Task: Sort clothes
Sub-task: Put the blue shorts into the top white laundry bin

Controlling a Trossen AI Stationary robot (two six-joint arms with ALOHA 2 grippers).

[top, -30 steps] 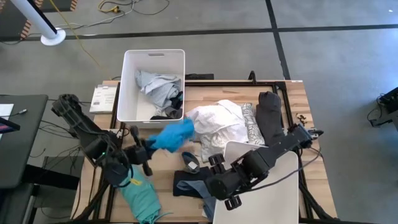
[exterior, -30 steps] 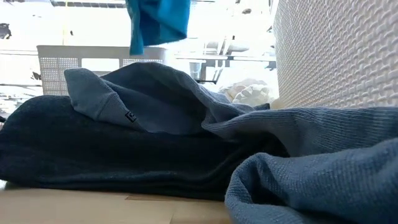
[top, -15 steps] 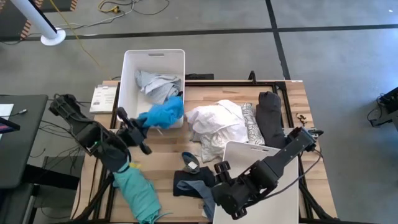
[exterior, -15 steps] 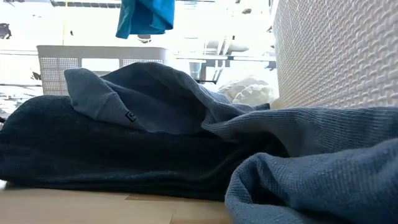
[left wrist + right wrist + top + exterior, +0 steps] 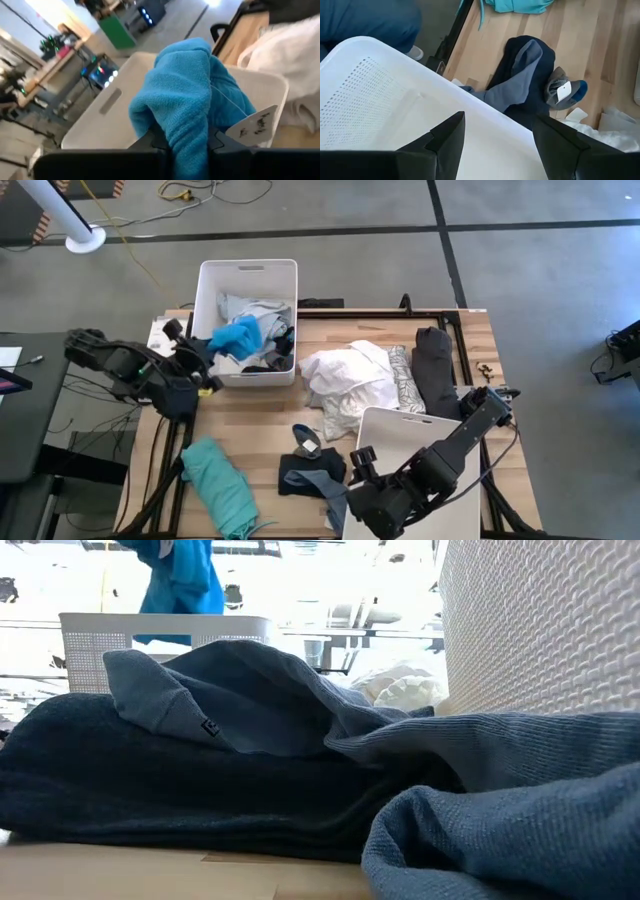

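A bright blue cloth (image 5: 238, 335) hangs over the far-left white bin (image 5: 212, 280), with my left gripper (image 5: 203, 352) shut on it; the low view shows the blue cloth (image 5: 180, 580) above that bin's wall (image 5: 100, 630). Grey clothes (image 5: 255, 315) lie in the bin. On the table rest a white garment (image 5: 350, 380), a patterned one (image 5: 403, 390), a dark grey one (image 5: 432, 365), a teal one (image 5: 220, 485) and a dark blue one (image 5: 310, 475). My right gripper (image 5: 362, 465) stands open over the near-right bin (image 5: 440, 430), touching nothing. My left gripper pinches a bunched fold of the blue cloth (image 5: 187, 135) between its two fingers (image 5: 155, 141). It comes from the table's left side, pointing slightly downward. The cloth is lifted clear and droops slack past the fingertips over the bin, a white tag (image 5: 250, 125) dangling from it.
The near-right bin's perforated wall (image 5: 540, 620) fills the right of the low view, and the dark blue garment (image 5: 200, 760) fills its front. In the right wrist view that garment (image 5: 525, 85) lies just beyond the bin's rim (image 5: 470, 100). Bare wood lies between the teal garment and the far bin.
My left gripper has swung from over the table's middle toward the far left, rising a little and turning, and has carried the blue cloth over the far-left bin. My right gripper has drifted slightly toward the near edge, still open.
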